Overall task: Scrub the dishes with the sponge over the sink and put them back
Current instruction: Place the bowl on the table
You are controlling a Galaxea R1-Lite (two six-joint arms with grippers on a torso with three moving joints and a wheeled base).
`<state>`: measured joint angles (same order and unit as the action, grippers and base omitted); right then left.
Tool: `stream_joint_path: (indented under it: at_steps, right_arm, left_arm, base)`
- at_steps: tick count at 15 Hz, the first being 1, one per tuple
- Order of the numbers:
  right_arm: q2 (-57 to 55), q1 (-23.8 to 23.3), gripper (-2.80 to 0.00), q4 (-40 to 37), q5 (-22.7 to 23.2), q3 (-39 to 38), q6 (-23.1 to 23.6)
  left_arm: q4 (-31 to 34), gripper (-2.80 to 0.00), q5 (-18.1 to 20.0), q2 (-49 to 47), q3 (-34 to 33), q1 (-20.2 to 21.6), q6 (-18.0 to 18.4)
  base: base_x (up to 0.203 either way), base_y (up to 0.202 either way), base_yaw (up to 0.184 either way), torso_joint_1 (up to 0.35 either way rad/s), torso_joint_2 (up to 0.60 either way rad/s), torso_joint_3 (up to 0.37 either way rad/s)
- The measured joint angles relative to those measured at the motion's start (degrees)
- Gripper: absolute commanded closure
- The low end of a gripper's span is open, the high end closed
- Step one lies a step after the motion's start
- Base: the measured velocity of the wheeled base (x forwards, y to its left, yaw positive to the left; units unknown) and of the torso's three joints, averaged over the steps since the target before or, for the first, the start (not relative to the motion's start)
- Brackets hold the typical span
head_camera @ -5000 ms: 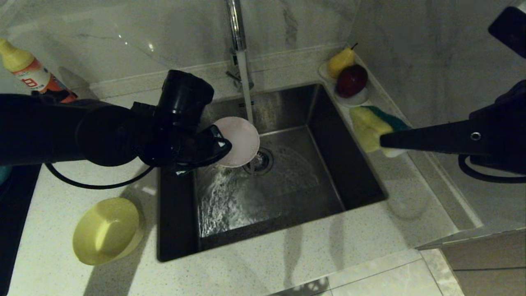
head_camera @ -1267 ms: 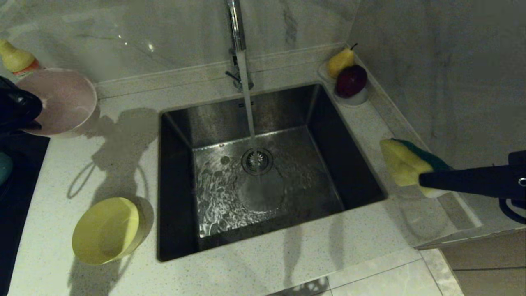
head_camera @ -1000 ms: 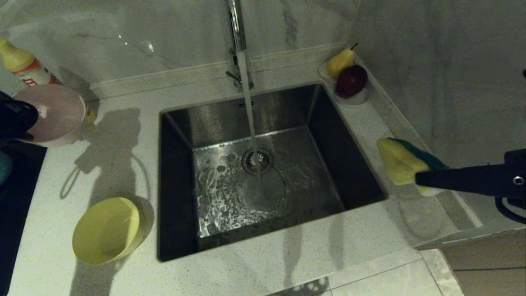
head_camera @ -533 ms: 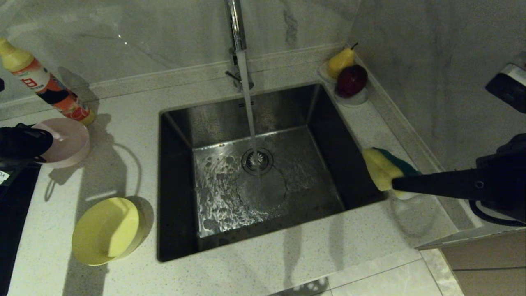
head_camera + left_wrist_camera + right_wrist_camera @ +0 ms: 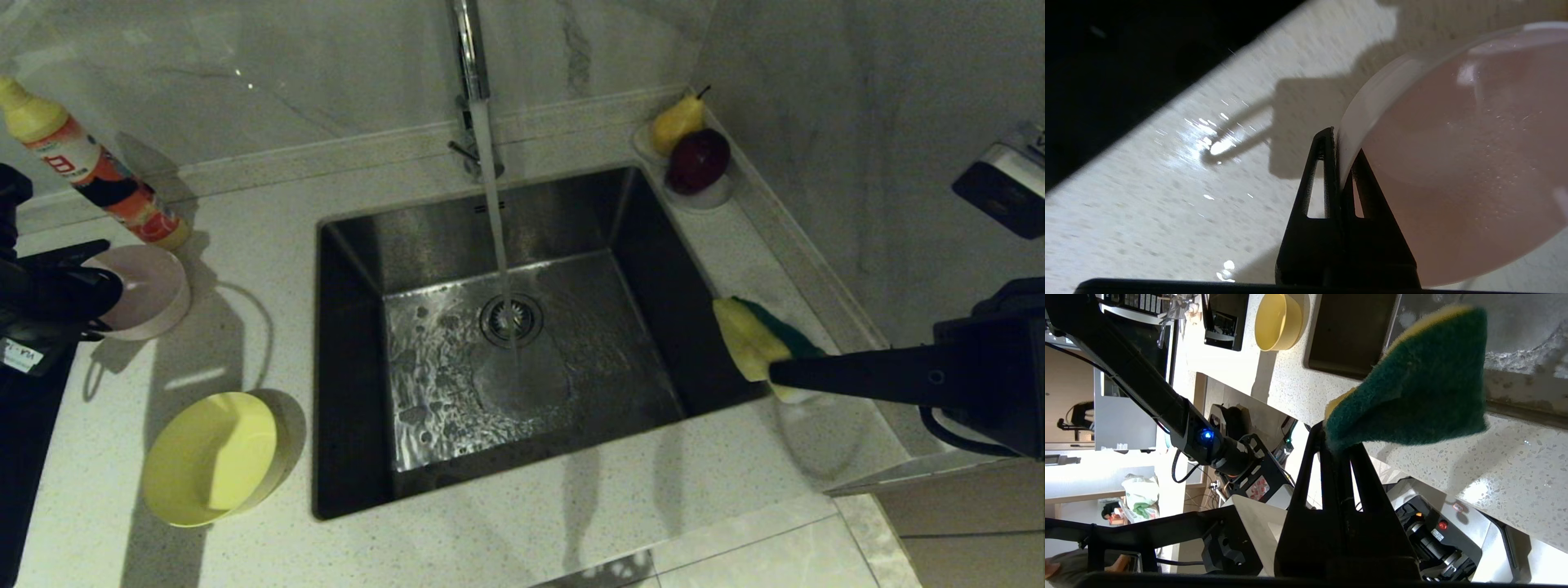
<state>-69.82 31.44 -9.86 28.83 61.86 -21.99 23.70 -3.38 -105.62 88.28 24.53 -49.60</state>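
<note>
Pink bowl (image 5: 147,290) sits on the desk (image 5: 245,343), rim clenched by the left end effector (image 5: 104,292); the level right end effector (image 5: 775,374) grasps the sponge (image 5: 755,341) beside the sink (image 5: 653,269).

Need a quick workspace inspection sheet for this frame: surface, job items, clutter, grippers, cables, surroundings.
Surface: speckled counter, wet by the bowl.
Job's things: pink bowl at counter's left; yellow bowl upright beside sink; sponge over the sink's right rim; tap running.
Clutter: bottle; pear and apple on fruit dish.
Grippers: left gripper shut on pink bowl's rim; right gripper shut on sponge.
Cables: one at right arm.
Surroundings: marble wall.
</note>
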Motion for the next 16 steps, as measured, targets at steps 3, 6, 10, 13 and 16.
stream_joint_path:
  at_steps: [3,6,10,13,16]
  right_arm:
    - [0.13,0.00,0.00,-0.02,0.00,-0.11,0.04]
    - [0.41,0.00,0.00,0.05,0.00,-0.51,0.04]
    - [0.69,-0.02,0.00,-0.02,-0.07,-1.94,-0.05]
    - [0.83,0.00,0.00,0.00,-0.01,-1.80,-0.05]
    - [0.77,0.01,0.00,0.00,-0.11,-1.68,-0.05]
  left_arm:
    - [0.20,-2.80,0.56,-0.30,-0.26,0.31,-0.21]
    - [0.54,-2.80,0.54,-0.06,-0.35,0.53,-0.26]
    - [1.39,-2.80,0.54,3.46,-0.05,0.57,-0.30]
    - [1.57,-2.80,0.43,7.38,0.07,0.59,-0.02]
    - [1.98,0.00,0.43,12.45,-0.77,0.57,1.27]
  base:
    - [0.000,0.000,0.000,0.000,0.00,0.000]
    - [0.000,0.000,0.000,0.000,0.00,0.000]
    - [0.000,0.000,0.000,0.000,0.00,0.000]
    - [0.000,0.000,0.000,0.000,0.00,0.000]
    - [0.000,0.000,0.000,0.000,0.00,0.000]
